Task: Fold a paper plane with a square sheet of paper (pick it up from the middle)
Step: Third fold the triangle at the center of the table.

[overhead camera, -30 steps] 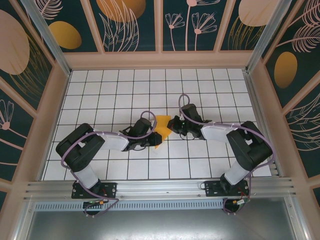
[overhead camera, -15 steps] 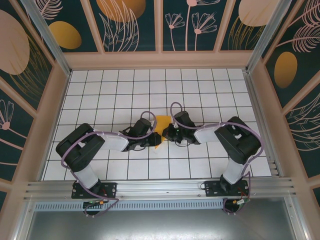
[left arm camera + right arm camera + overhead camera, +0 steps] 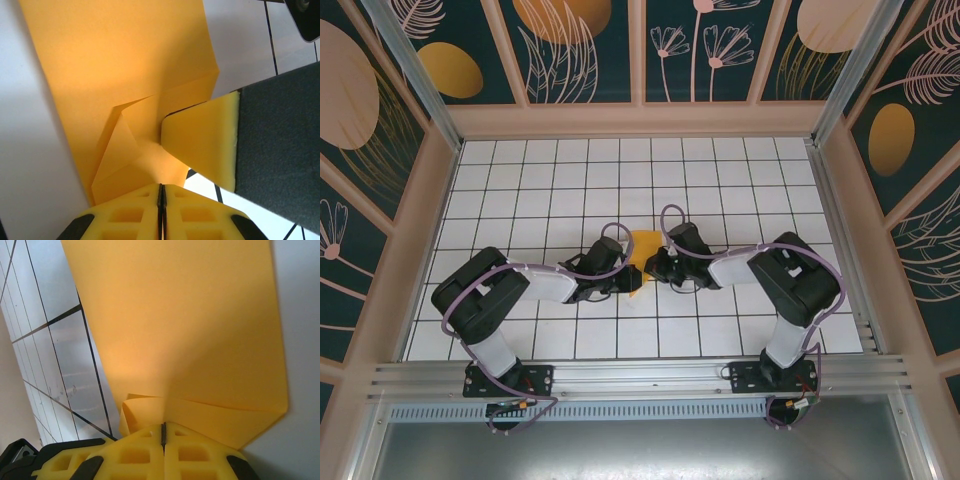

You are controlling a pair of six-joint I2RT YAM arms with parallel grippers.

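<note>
Paper (image 3: 125,60) is clamped in the left pincer (image 3: 161,189). The right pincer (image 3: 163,427) is clenched on its opposite side.

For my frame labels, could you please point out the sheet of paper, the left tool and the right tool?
sheet of paper (image 3: 120,55): left wrist view, flat upper area.
left tool (image 3: 161,190): left wrist view, seam between its closed fingertips.
right tool (image 3: 163,429): right wrist view, seam between its closed fingertips.

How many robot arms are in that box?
2. The left arm extends from the left, the right arm from the right, meeting at the partly folded orange-yellow paper mid-table.
</note>
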